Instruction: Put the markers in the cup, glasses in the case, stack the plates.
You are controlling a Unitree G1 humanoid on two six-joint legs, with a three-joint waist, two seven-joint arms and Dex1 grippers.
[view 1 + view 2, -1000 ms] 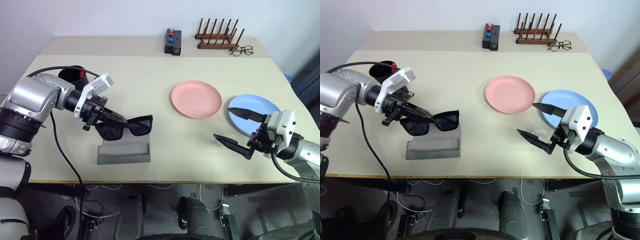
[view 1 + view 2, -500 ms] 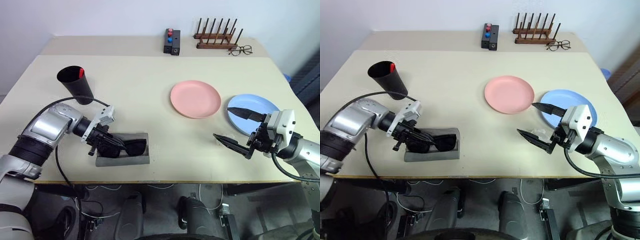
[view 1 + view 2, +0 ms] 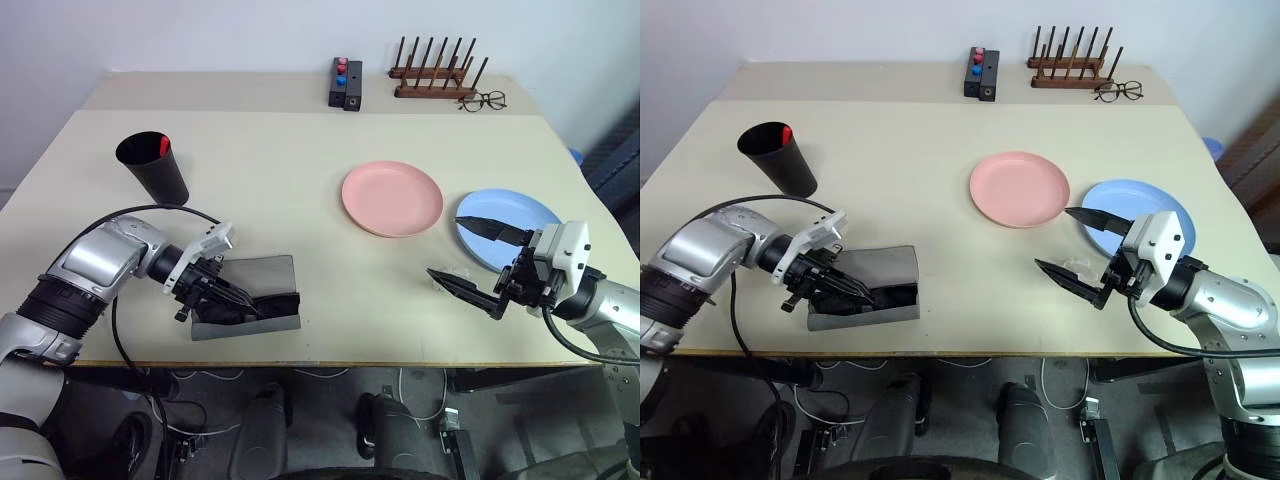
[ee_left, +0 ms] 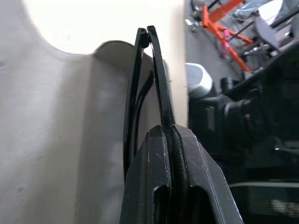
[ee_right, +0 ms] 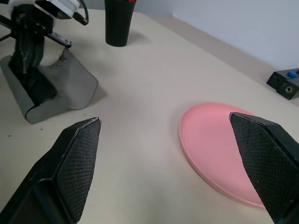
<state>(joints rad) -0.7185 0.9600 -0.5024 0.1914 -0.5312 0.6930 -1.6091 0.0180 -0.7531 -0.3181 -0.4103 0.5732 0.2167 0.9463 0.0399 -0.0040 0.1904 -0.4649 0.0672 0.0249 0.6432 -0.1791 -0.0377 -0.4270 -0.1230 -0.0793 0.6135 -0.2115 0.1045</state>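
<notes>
1. Cup (image 3: pixel 152 166) near table's (image 3: pixel 300 180) left edge, red-capped marker (image 3: pixel 162 146) inside.
2. Left gripper (image 3: pixel 235 299) clamped on glasses (image 3: pixel 262 305), which sit inside the open grey case (image 3: pixel 250 300) by the front edge.
3. Pink plate (image 3: pixel 392 197) mid-table, blue plate (image 3: pixel 510 225) near the right edge, apart.
4. Right gripper (image 3: pixel 470 258) fingers wide apart, empty, by blue plate.

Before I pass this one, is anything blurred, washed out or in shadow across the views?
Left wrist view: the left gripper's fingers loom dark but fairly sharp, the table behind blown out pale. Right wrist view: the right gripper's fingers are sharp, the pink plate a little softer. Head views: even light, faint shadow inside the case.
</notes>
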